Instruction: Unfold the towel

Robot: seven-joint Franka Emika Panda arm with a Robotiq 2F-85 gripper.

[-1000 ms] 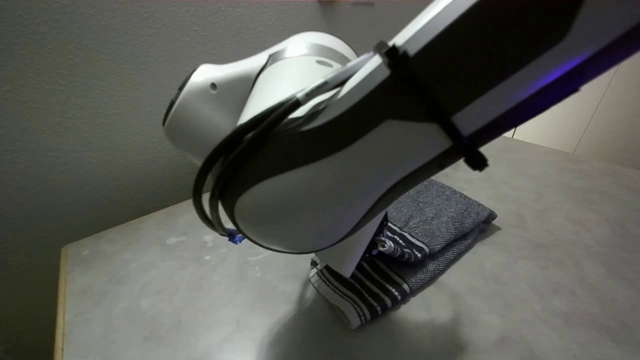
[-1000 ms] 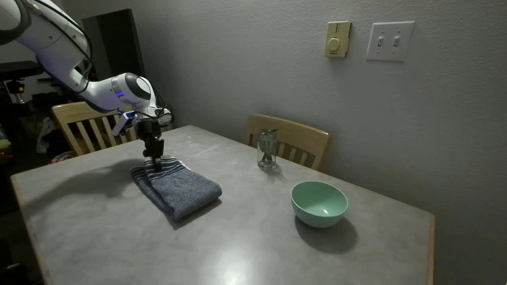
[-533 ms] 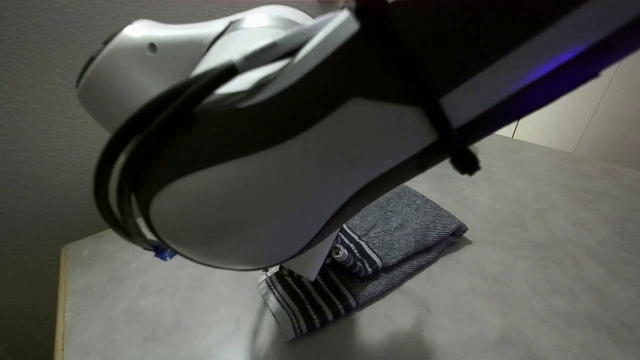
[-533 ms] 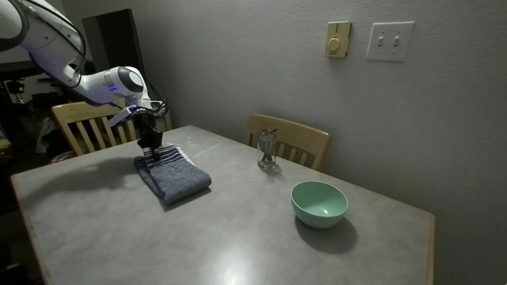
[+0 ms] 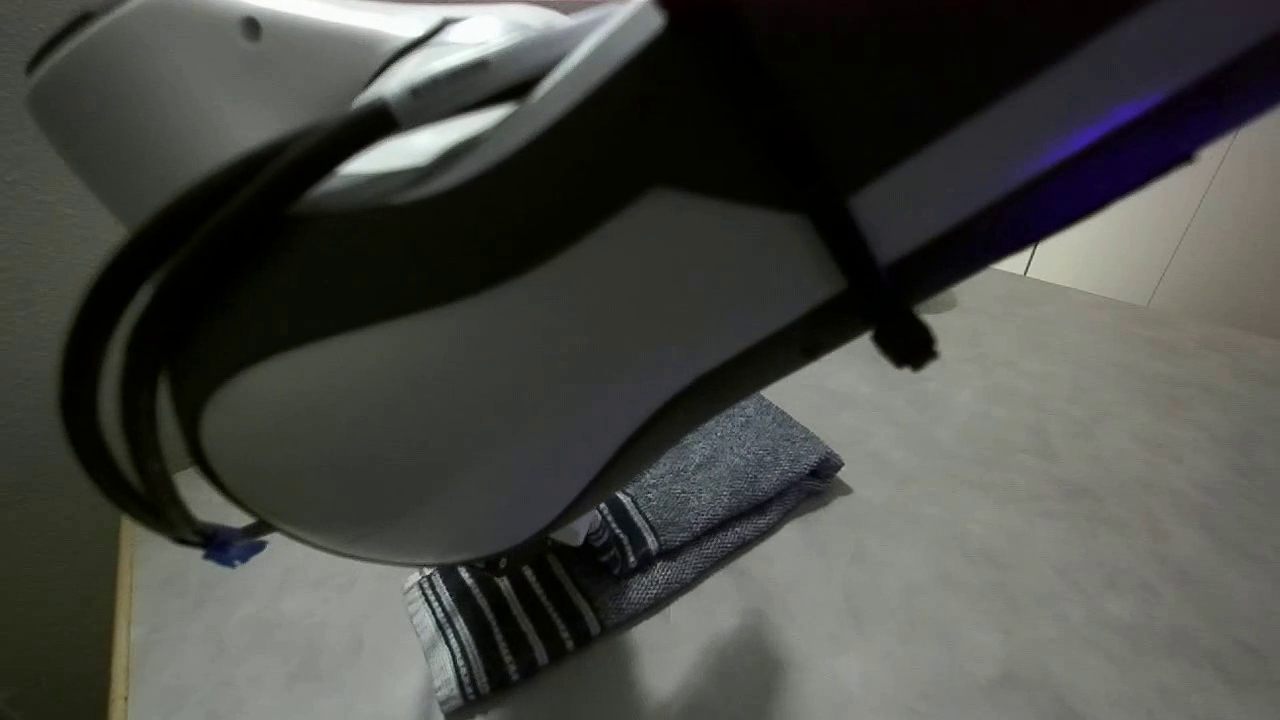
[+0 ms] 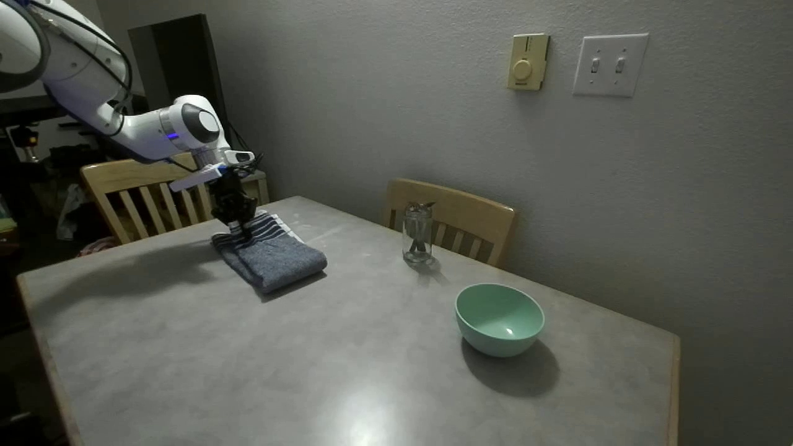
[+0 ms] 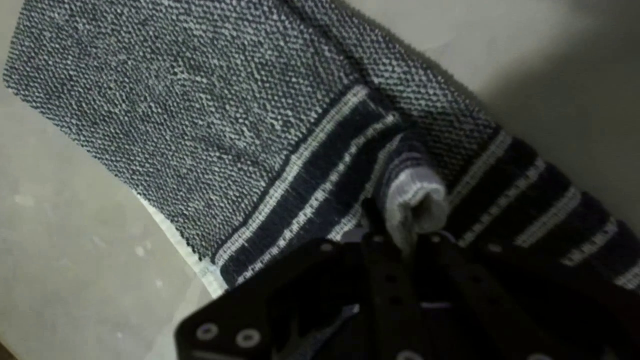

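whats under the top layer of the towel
Another layer of the towel sticks out along one side, striped white at its end. The rest of that layer, any folds further down, and the table directly beneath are covered.

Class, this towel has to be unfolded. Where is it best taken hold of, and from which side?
Probably best by the top layer's striped end, near its corner, reaching down from above. The towel lies folded on the table, its rounded fold opposite those stripes, so this loose end should peel back. The pincer pinches there, the white hem bunched in its grasp.
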